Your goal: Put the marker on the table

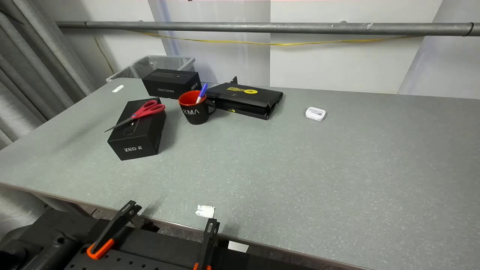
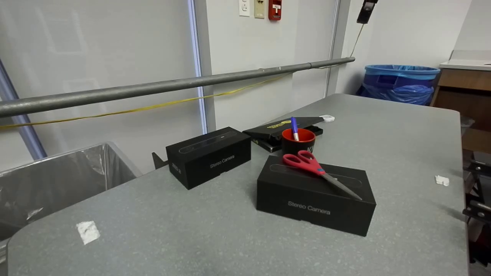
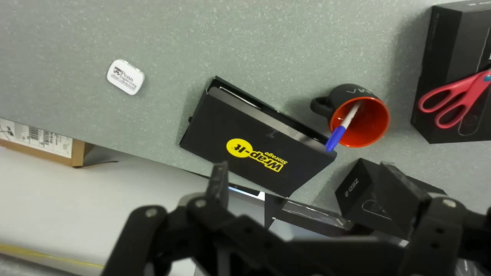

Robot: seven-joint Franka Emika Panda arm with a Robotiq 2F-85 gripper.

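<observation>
So, looks pre-grasp: fingers (image 3: 219, 182) wide apart, empty; marker (image 3: 346, 122) ahead of their tips, leaning in the mug (image 3: 370, 126). Next should be: reach, pinch blue end, lift clear, lay on table (image 3: 249, 38).

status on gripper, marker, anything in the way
Gripper open, empty. Marker leaning in mug, blue end up, not yet on table. Wrap-It box close by mug, may crowd approach.
</observation>
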